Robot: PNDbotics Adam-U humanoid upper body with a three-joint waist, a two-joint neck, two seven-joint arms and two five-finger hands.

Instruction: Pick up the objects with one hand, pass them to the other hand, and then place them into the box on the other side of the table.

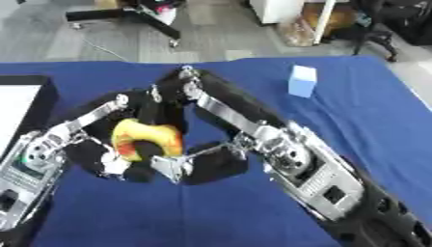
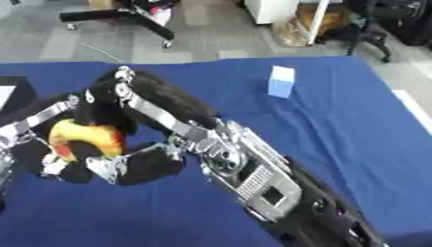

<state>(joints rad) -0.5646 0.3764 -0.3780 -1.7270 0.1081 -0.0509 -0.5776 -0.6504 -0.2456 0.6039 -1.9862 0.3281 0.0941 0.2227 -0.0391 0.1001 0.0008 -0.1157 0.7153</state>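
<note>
Left eye view: left robot hand (image 1: 105, 159) and right robot hand (image 1: 190, 161) both curled around a yellow-and-red toy (image 1: 145, 136), held high above the blue bench (image 1: 354, 111). Right eye view: same toy between both hands, well apart from a light-blue block (image 2: 281, 82) standing farther back to its right.

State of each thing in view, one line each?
yellow and red object: off the cloth, between both hands
left hand: fingers curled round the object
right hand: at the object, grip unclear
light blue block: upright on the blue cloth, untouched
box: at left edge
</note>
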